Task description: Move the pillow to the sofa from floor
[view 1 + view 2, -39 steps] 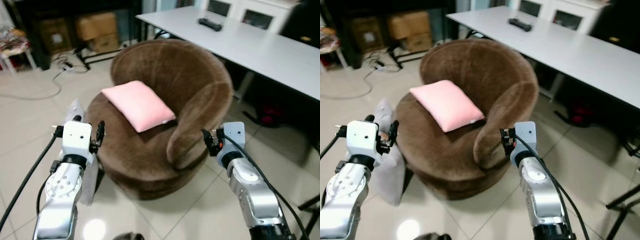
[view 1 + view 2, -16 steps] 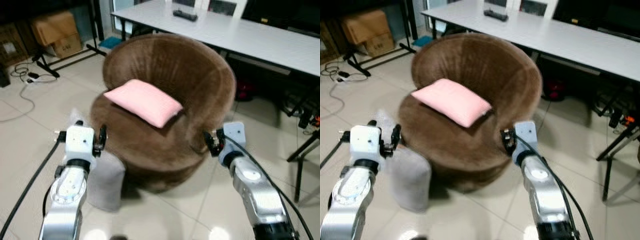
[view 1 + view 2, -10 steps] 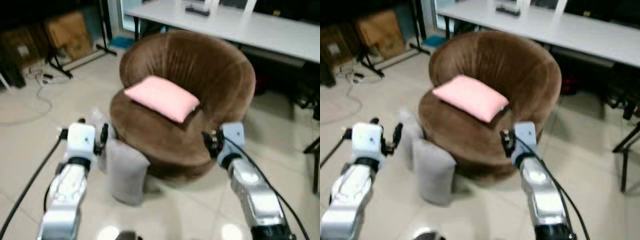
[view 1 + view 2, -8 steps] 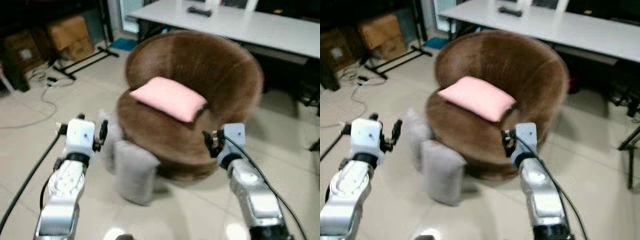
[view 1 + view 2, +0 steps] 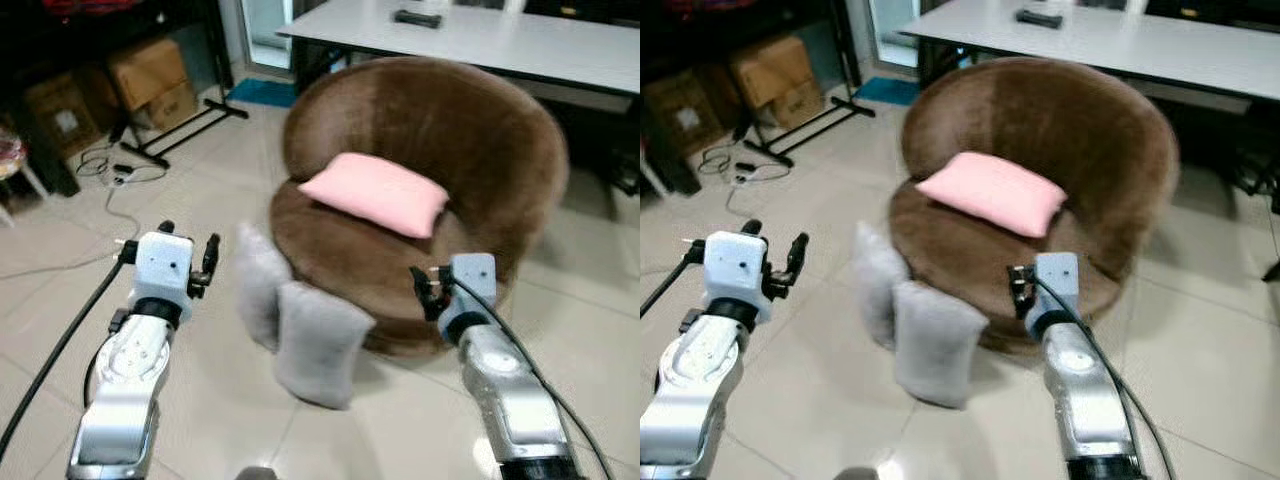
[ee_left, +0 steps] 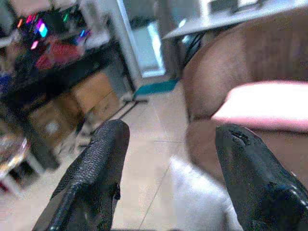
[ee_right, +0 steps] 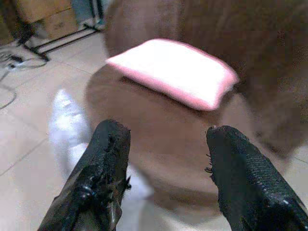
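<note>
Grey pillow stands on the floor against the sofa, at 7 o'clock. Both hands spread, empty: left hand, right hand. Step closer; grip both pillow edges.

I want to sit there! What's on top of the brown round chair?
A pink pillow lies on the seat of the brown chair. What is under the pillow is covered. Two grey pillows stand on the floor against the chair's front.
</note>
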Robot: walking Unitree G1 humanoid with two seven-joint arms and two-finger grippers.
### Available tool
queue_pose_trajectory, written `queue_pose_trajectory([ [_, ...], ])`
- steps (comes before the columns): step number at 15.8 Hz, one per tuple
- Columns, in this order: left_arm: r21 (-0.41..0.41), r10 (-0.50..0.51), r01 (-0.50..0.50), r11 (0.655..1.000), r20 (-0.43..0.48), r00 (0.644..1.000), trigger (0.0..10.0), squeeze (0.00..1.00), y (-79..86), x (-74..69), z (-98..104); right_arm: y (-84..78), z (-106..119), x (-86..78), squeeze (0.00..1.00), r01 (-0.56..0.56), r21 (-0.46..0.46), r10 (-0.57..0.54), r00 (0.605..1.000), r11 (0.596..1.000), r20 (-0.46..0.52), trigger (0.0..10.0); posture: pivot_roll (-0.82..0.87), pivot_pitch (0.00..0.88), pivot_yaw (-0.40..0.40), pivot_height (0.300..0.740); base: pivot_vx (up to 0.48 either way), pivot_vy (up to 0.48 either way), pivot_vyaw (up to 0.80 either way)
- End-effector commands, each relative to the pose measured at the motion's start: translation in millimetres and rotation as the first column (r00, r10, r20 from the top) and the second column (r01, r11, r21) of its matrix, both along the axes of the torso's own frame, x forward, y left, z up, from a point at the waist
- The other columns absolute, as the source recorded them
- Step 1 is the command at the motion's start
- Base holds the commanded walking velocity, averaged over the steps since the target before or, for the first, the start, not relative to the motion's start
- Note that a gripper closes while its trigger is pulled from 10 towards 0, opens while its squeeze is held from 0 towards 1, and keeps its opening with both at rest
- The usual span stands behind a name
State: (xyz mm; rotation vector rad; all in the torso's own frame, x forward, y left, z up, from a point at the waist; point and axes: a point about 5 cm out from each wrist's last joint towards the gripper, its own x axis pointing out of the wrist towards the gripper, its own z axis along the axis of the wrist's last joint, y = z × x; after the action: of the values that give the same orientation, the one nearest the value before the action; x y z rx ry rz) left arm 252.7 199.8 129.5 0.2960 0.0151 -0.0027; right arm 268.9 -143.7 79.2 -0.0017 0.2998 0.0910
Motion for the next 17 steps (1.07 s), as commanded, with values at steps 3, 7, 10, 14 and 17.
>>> queue_pose_trajectory([
  [3,-0.049,-0.005,0.005,0.999,0.011,1.0,10.0,0.0,-5.9,1.4,0.4,0.0,4.4,3.1,0.0,0.04,0.031,-0.04,0.999,0.999,0.012,10.0,0.12,0.0,-0.004,0.74,0.0,0.16,0.0],
  [7,-0.043,0.006,-0.005,0.999,0.006,1.0,10.0,0.0,-5.8,1.9,-1.7,-2.7,3.7,3.8,0.0,0.065,0.037,-0.065,0.998,0.997,0.011,10.0,0.12,0.0,-0.019,0.74,0.0,0.0,0.0],
  [10,-0.051,0.003,-0.002,0.999,0.019,1.0,10.0,0.0,-6.2,2.4,-1.2,-3.4,4.9,6.3,0.0,0.062,0.034,-0.063,0.998,0.997,0.018,10.0,0.12,0.0,-0.028,0.74,0.0,0.0,0.0],
  [14,-0.053,-0.016,0.017,0.998,0.024,1.0,10.0,0.0,-9.6,3.7,-1.7,-3.4,7.1,9.3,0.0,0.052,0.033,-0.053,0.998,0.998,0.031,10.0,0.12,0.0,-0.037,0.74,0.278,0.0,0.0],
  [17,-0.055,-0.02,0.021,0.998,0.021,1.0,10.0,0.0,-10.1,2.5,-2.7,-3.2,6.8,9.3,0.0,0.046,0.031,-0.047,0.998,0.998,0.031,10.0,0.12,0.0,-0.043,0.74,0.301,0.0,0.0],
])
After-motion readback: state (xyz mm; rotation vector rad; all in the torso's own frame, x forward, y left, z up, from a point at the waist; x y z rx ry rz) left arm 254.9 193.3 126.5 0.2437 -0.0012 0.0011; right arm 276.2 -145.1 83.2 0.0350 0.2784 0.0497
